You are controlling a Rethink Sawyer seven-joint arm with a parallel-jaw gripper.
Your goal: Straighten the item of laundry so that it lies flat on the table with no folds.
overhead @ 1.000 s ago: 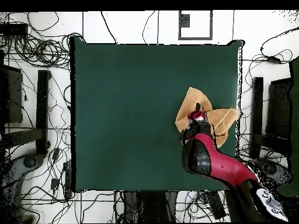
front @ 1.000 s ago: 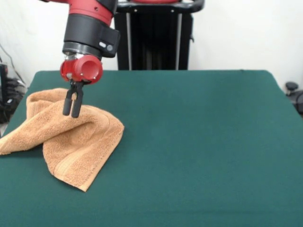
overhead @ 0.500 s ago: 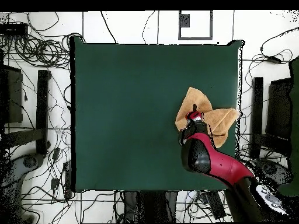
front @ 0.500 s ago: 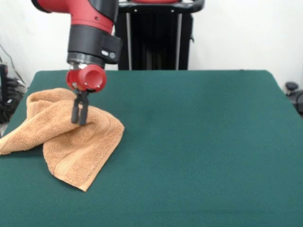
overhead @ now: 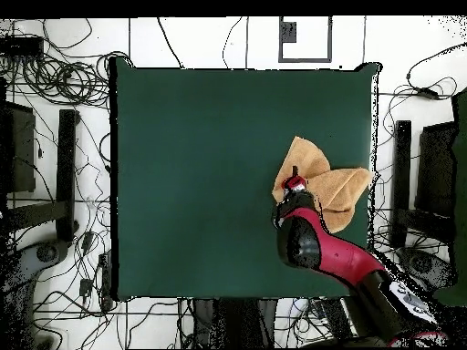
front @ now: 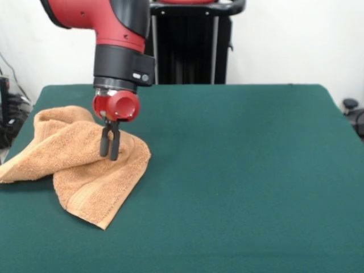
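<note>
The item of laundry (front: 68, 156) is a light orange-tan towel, crumpled and folded over itself at the left side of the green table (front: 239, 170). One striped corner points toward the front. My gripper (front: 110, 152) comes down from the red arm onto the towel's right fold, fingers (front: 104, 143) close together and pressed into the cloth. From above, the towel (overhead: 328, 182) lies bunched near the table's (overhead: 201, 164) right edge, and the gripper (overhead: 292, 182) is over its left part.
The towel's outer end reaches the table's edge (front: 7, 176). Cables and stands (overhead: 64, 182) ring the table on the floor. The black pedestal (front: 185, 45) rises behind the table's far side.
The gripper has moved right and lower in the front view, onto the towel's right fold. The towel has shifted slightly the same way.
</note>
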